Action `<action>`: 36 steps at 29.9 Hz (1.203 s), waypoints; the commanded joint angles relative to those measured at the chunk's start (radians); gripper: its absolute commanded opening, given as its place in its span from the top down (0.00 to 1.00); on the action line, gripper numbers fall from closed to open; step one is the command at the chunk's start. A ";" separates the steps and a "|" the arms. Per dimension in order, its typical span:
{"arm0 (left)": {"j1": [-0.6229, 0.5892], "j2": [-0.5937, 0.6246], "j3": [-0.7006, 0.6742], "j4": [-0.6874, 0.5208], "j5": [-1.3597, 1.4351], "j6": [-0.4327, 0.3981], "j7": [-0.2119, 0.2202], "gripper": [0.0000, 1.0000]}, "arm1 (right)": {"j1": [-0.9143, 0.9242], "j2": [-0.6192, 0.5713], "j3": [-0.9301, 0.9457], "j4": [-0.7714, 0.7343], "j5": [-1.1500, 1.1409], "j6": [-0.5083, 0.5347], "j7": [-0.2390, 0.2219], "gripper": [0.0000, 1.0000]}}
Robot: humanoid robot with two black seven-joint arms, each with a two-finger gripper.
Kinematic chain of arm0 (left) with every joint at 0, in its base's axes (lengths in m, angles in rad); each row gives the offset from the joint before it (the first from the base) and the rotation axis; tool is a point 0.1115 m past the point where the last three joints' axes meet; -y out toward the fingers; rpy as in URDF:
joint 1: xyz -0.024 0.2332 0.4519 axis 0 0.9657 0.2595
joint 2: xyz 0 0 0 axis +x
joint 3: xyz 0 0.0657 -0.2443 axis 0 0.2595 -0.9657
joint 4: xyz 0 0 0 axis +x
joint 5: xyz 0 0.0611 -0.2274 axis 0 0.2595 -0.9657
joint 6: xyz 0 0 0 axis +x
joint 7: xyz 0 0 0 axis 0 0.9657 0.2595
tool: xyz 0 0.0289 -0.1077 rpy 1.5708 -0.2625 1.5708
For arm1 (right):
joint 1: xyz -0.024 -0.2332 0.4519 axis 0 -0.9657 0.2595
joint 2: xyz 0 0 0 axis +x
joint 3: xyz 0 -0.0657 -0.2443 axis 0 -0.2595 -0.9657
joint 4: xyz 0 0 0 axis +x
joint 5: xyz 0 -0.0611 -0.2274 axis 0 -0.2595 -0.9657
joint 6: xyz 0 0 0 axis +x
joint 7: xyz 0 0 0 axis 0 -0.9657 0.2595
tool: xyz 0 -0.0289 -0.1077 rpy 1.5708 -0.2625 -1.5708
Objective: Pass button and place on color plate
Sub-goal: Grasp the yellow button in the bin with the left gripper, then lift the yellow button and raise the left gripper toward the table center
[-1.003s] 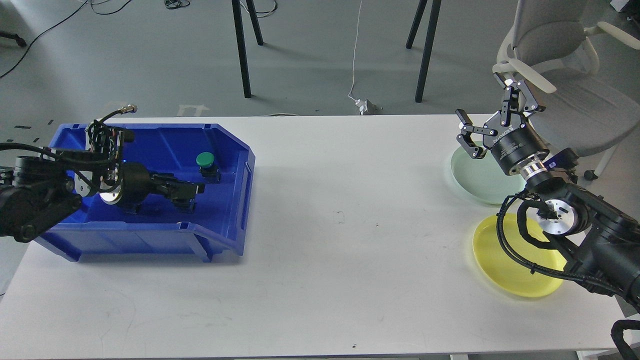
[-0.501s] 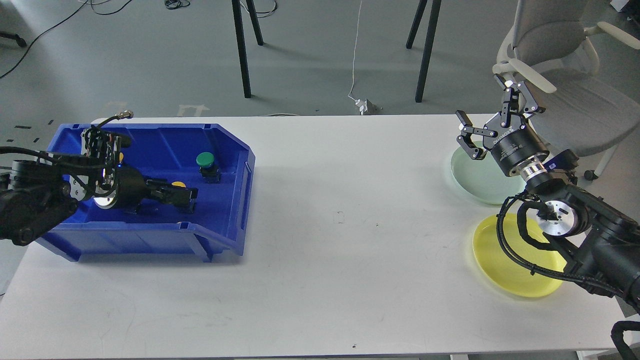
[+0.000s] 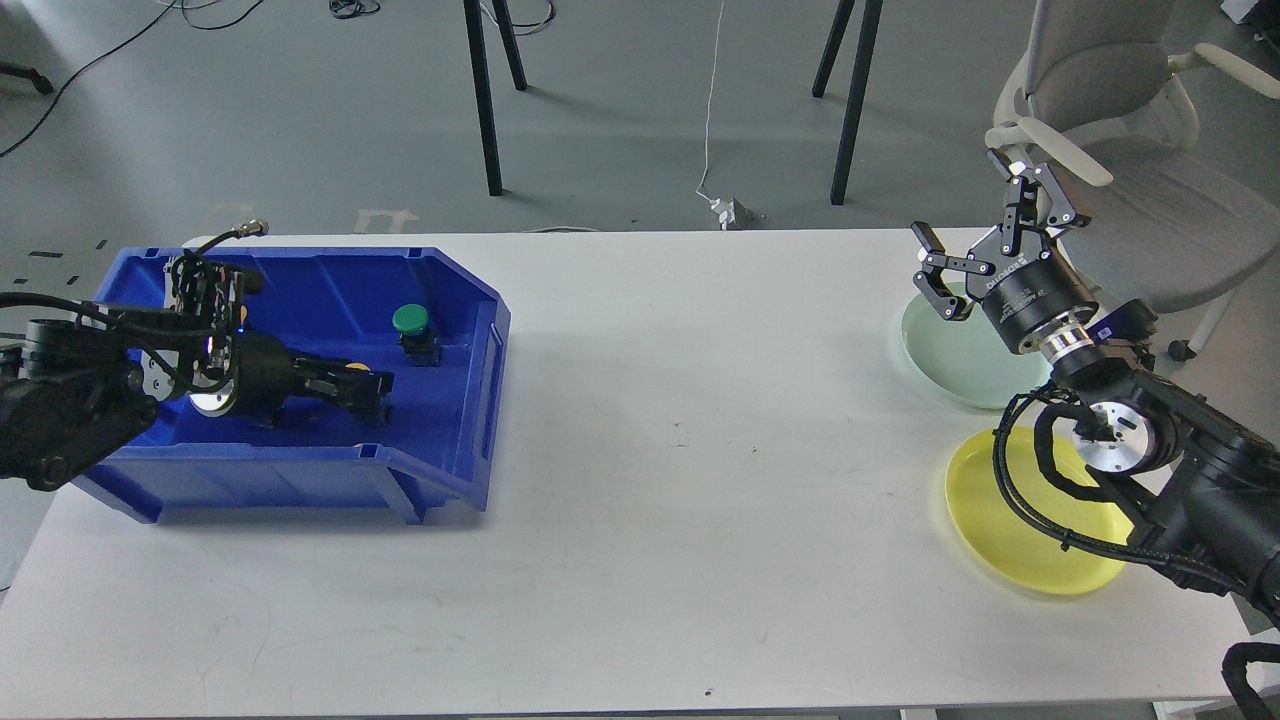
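Observation:
A yellow button (image 3: 352, 368) and a green button (image 3: 410, 320) on a black base lie inside the blue bin (image 3: 440, 290) at the left. My left gripper (image 3: 368, 388) reaches into the bin with its dark fingers on either side of the yellow button, which shows only as a sliver. I cannot tell whether they grip it. The green button stands free to the upper right of it. My right gripper (image 3: 957, 195) is open and empty, held in the air above the pale green plate (image 3: 950, 360). The yellow plate (image 3: 1010, 540) lies in front of that plate, partly behind my right arm.
An office chair (image 3: 1130, 180) stands behind the table's right end. Stand legs (image 3: 485, 110) are on the floor beyond the table. The white table (image 3: 700, 480) is bare between the bin and the plates.
My left gripper has lowered a little inside the bin, and the yellow button now shows between its fingers. The right arm has not moved.

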 commanded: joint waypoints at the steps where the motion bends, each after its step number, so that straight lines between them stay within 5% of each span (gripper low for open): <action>1: 0.000 -0.002 0.000 0.000 0.000 -0.002 0.000 0.61 | 0.000 0.000 0.001 0.000 0.000 0.000 0.000 0.01; 7: 0.000 -0.002 0.000 0.000 0.000 -0.002 0.000 0.75 | 0.000 0.000 -0.001 0.001 0.001 0.000 0.000 0.01; 20: -0.052 0.065 -0.011 -0.026 -0.015 -0.015 0.000 0.76 | 0.000 0.005 0.002 0.003 0.001 0.000 0.000 0.01; 28: -0.155 0.237 -0.089 -0.269 -0.078 -0.135 0.000 0.76 | -0.002 0.006 0.022 -0.002 0.003 0.000 0.000 0.01; 36: -0.137 0.369 -0.385 -0.503 -0.366 -0.179 0.000 0.76 | 0.015 0.017 0.029 -0.031 0.003 0.000 0.000 0.01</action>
